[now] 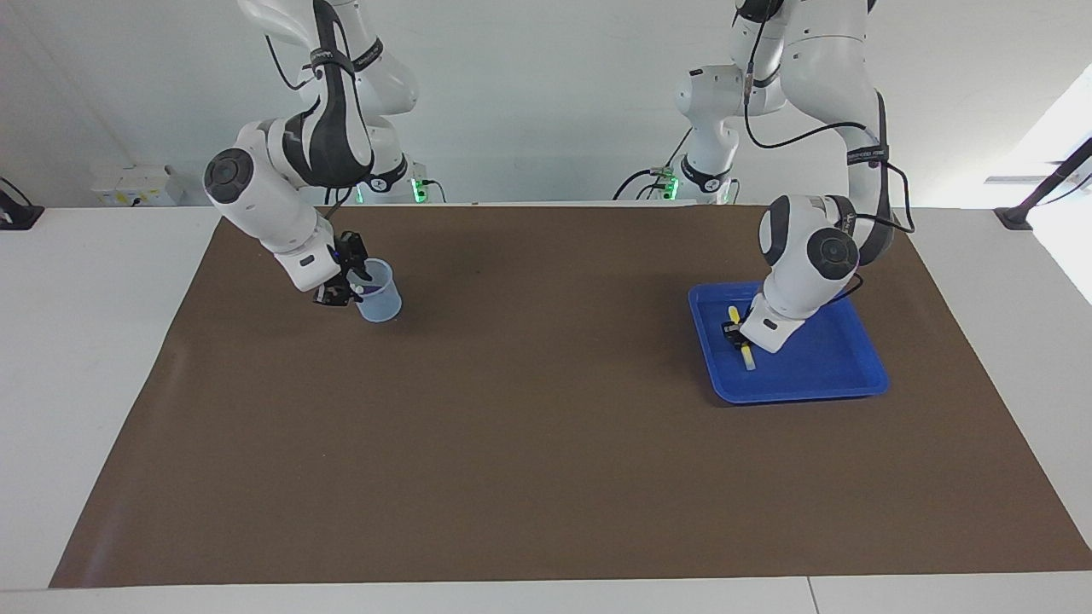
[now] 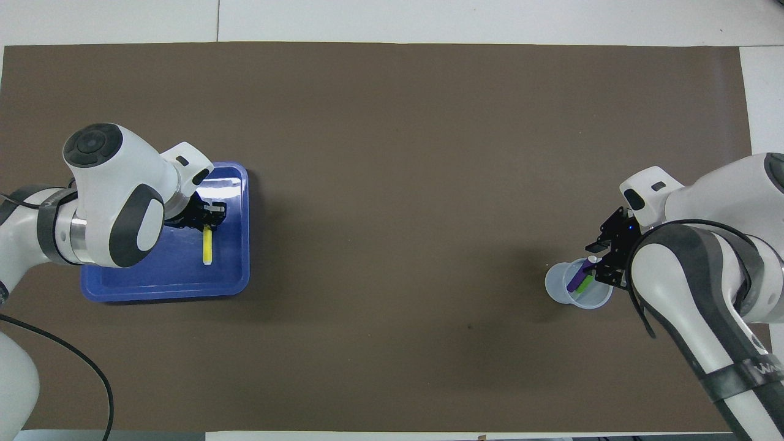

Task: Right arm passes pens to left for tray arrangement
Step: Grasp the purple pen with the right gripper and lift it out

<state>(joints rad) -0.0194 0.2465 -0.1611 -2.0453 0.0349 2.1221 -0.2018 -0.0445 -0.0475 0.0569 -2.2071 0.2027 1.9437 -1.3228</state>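
Note:
The blue tray (image 1: 819,367) lies at the left arm's end of the table and also shows in the overhead view (image 2: 159,275). My left gripper (image 1: 734,331) is low in the tray, shut on the yellow pen (image 2: 207,248), whose pale end points away from the robots (image 1: 749,360). My right gripper (image 2: 597,260) is at the rim of the translucent cup (image 2: 566,291), open, with a pen's whitish end between its fingers. The purple pen (image 2: 576,280) and the green pen (image 2: 586,283) stand slanted in the cup. The right gripper (image 1: 348,286) and the cup (image 1: 380,298) also show in the facing view.
A brown mat (image 1: 546,443) covers the table between the cup and the tray. White table surface borders the mat on all sides.

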